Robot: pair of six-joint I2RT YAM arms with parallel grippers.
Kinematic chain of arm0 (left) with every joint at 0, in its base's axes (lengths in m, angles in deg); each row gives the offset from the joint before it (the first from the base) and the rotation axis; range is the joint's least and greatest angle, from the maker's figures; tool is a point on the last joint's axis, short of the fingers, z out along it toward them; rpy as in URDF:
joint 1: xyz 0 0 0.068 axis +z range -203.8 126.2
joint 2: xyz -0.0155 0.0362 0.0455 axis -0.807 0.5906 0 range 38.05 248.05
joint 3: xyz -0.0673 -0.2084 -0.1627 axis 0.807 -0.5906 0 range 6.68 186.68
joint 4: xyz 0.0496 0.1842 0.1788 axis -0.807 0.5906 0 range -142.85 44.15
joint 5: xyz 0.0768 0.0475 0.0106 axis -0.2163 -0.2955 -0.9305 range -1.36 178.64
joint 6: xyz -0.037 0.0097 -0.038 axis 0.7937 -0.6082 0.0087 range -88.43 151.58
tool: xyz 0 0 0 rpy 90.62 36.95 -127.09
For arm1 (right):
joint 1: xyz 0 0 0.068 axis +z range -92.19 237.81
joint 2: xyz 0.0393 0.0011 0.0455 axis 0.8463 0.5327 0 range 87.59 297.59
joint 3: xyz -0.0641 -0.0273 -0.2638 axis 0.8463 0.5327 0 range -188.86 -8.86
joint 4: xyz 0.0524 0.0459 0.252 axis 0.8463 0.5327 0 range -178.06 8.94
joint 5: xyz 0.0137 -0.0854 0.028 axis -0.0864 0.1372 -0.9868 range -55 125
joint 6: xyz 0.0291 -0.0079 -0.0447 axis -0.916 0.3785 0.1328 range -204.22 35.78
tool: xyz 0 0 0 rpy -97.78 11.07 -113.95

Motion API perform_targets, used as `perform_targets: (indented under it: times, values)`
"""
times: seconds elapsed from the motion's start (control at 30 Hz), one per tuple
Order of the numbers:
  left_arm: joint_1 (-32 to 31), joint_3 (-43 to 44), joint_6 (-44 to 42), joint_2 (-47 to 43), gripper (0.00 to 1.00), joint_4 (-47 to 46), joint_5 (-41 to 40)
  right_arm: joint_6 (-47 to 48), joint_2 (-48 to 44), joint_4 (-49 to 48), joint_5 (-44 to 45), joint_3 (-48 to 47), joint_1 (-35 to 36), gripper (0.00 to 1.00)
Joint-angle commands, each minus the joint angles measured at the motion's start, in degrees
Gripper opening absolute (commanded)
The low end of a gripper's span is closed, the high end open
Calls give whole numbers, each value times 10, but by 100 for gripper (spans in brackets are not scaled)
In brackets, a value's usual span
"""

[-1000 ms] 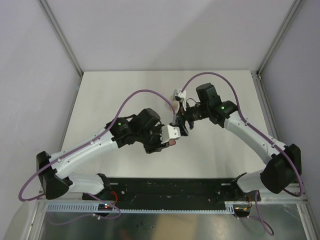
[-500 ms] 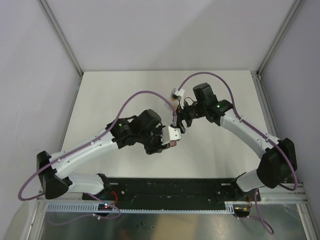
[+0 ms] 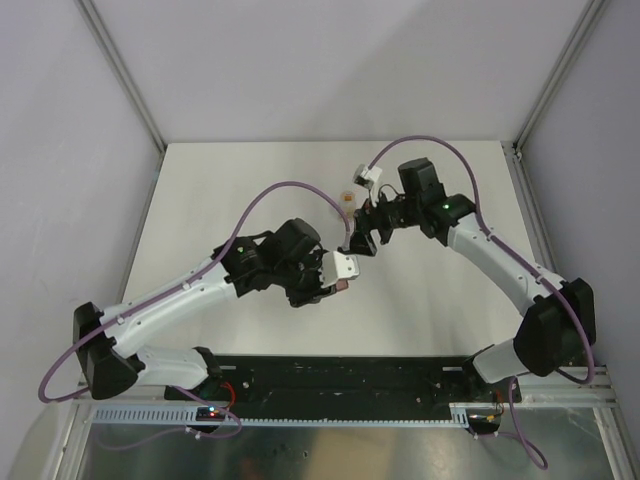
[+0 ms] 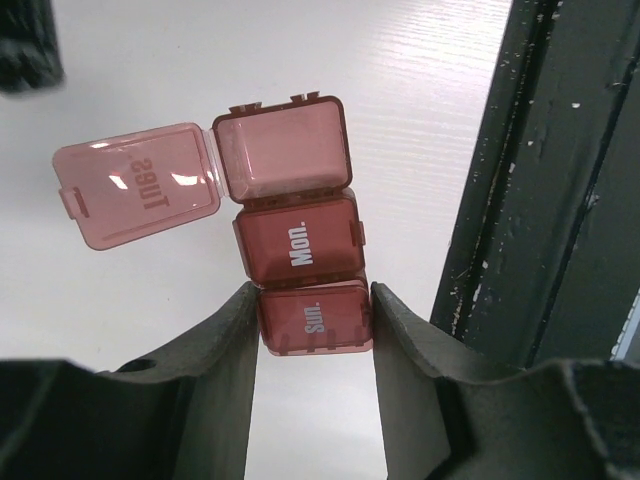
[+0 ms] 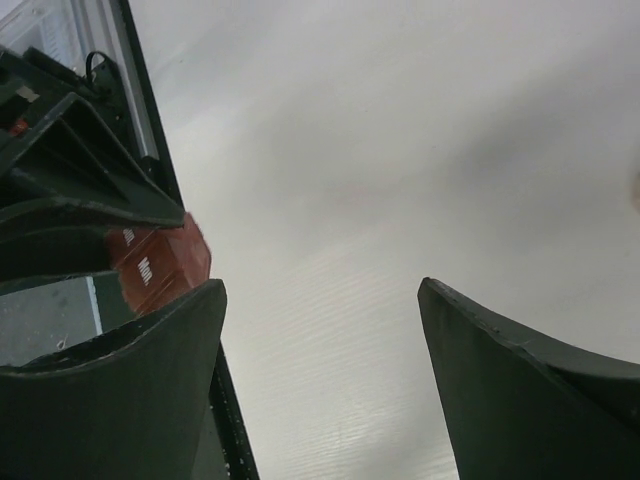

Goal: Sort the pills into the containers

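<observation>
Pill box (image 4: pixel 300 250), Tuesday lid (image 4: pixel 140 195) open, pinched at its Sunday end by left gripper (image 4: pixel 312 300). Right gripper (image 5: pixel 320 290) spread wide, empty. Risk: box twisting in end-only grip.

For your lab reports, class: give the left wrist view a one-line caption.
Left hand grips the red pill box by its Sun. end; the third lid stands open.

1. From above, the bench (image 3: pixel 250 190) is brightly and evenly lit. Faint, soft shadows lie under the arms (image 3: pixel 180 295) toward its near edge.
2. In the left wrist view the bench bleaches almost white. Two small glints sit on the open lid (image 4: pixel 140 185) of the containers (image 4: pixel 300 255). The left hand (image 4: pixel 312 300) is dark and seems slightly soft.
3. In the right wrist view broad grey shadow bands cross the bench. The right hand (image 5: pixel 320 300) is dim, and an orange smear (image 5: pixel 636 190) is too blurred to name.
</observation>
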Motion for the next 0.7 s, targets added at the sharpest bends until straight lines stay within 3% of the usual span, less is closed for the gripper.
perform_targets:
  times: [0.0, 0.43, 0.67]
  values:
    - [31, -8, -8, 7, 0, -26, -12, -4, -44, -14, 3, -39, -24, 84]
    - [98, -50, 4, 107, 0, -129, -48, -28, -21, -91, 163, -43, -74, 87]
    - [100, -56, 31, 187, 10, -185, -67, -34, 36, -133, 212, -53, -78, 87]
